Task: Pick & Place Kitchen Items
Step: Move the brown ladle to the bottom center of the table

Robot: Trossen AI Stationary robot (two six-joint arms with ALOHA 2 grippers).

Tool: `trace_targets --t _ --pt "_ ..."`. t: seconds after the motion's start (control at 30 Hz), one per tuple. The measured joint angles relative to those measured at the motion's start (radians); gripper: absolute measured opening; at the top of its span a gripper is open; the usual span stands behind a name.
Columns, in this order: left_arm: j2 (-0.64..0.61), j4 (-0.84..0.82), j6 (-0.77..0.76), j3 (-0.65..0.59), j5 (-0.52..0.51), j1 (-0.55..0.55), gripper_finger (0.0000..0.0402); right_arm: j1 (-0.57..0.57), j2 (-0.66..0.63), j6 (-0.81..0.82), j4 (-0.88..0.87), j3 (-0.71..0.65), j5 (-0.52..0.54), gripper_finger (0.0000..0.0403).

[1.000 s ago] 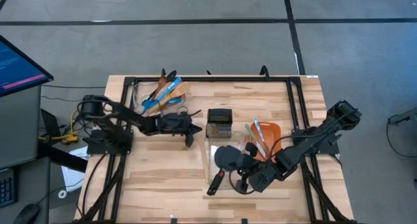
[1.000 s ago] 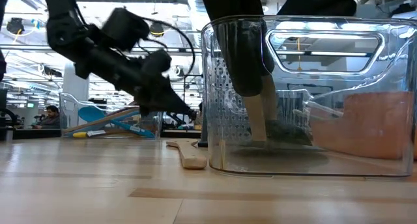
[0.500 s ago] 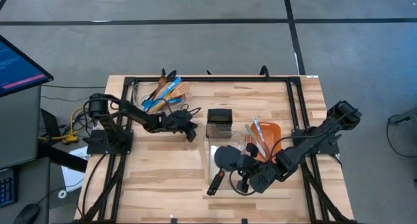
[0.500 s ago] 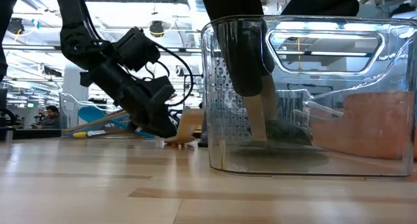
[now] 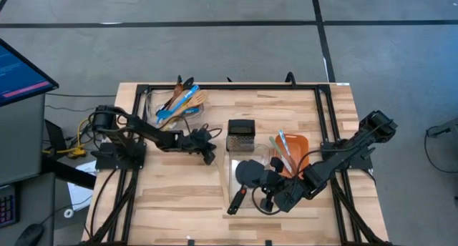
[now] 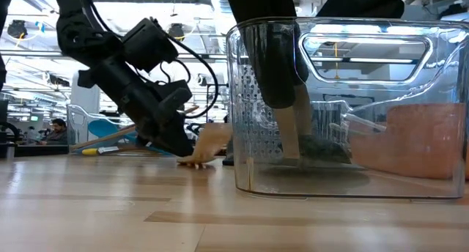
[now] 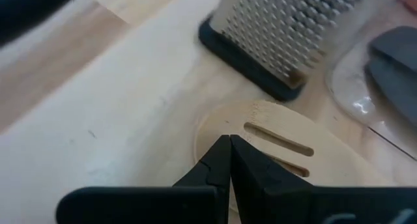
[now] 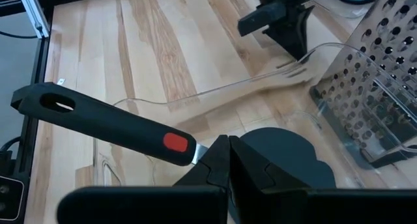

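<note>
A wooden slotted spatula lies beside the steel box grater, and its head stands tilted with one edge on the table. My left gripper is shut, its tips on that head. My right gripper is shut on a black turner over the clear bin. Right of the bin stands an orange tray with more utensils on it. Several other kitchen items are piled in a clear container at the far left. My left gripper presses its shut fingertips on the rounded free end of the spatula's slotted head, slanting down from the table's left. That end is down at the table, and the rest of the head rises toward the bin. I see no pinch. My right gripper pinches the turner's neck, between the black handle with the red dot and the round dark head. The fingers come slanting down from the table's right. The handle sticks out past the bin's rim. Whether the turner rests on the bin I cannot tell.
The grater stands right behind the spatula and against the bin's far wall. Black frame rails run round the table's edges. Bare wood lies at the near left. A monitor stands off the left side.
My left gripper has come down toward the table and tipped more steeply, staying shut. The wooden spatula's head lay flat on the table a second ago. It now stands tilted by the fingertips, one edge on the table.
</note>
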Motion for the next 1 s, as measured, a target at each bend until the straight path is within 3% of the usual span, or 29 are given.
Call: trace_targets --t 0.37,0.8,1.0 --pt "-0.015 -0.055 -0.103 -0.006 -0.033 -0.095 0.0003 0.001 0.0 0.0 0.001 0.0 -0.002 0.0" --pt "-0.304 -0.595 -0.206 -0.019 -0.134 -0.216 0.0003 -0.042 0.0 -0.063 0.096 0.0 -0.001 0.0" --pt "-0.307 -0.606 -0.293 -0.056 -0.186 -0.246 0.0003 -0.1 0.0 -0.165 0.232 0.0 -0.029 0.0"
